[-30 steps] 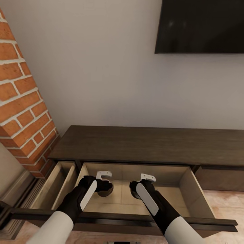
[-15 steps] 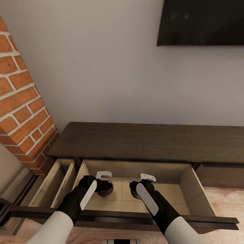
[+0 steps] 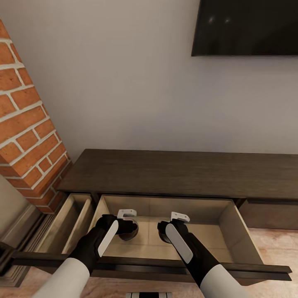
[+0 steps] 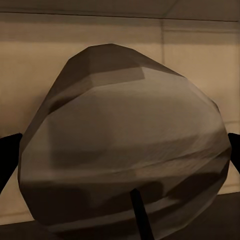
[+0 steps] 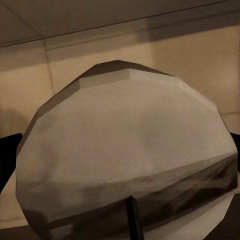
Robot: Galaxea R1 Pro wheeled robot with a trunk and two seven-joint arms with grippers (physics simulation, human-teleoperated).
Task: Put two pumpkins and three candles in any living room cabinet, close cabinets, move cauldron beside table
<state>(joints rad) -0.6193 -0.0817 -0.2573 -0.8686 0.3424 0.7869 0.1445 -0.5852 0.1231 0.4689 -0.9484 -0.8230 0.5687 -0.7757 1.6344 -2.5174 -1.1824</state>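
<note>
The dark-brown cabinet (image 3: 174, 171) stands against the wall with its middle drawer (image 3: 231, 225) pulled out, showing a light wooden inside. Both my grippers hang low inside that drawer. My left gripper (image 3: 126, 224) is shut on a grey-beige candle (image 4: 125, 150), whose rounded body shows dark under the gripper (image 3: 130, 232). My right gripper (image 3: 171, 225) is shut on a second candle (image 5: 125, 155). In each wrist view black fingertips (image 4: 7, 160) (image 5: 7, 155) press the candle's sides. The pumpkins, cauldron and table are out of view.
A narrower drawer (image 3: 74, 219) at the cabinet's left end also stands open, next to a brick column (image 3: 25, 136). The middle drawer's dark front (image 3: 165, 269) crosses below my forearms. A black TV (image 3: 248, 27) hangs on the wall above. Another drawer front (image 3: 269, 213) at right is shut.
The camera moved a little, shifting the whole picture. Both grippers stay shut on their candles at nearly the same spot in the drawer; the right one edged slightly left.
</note>
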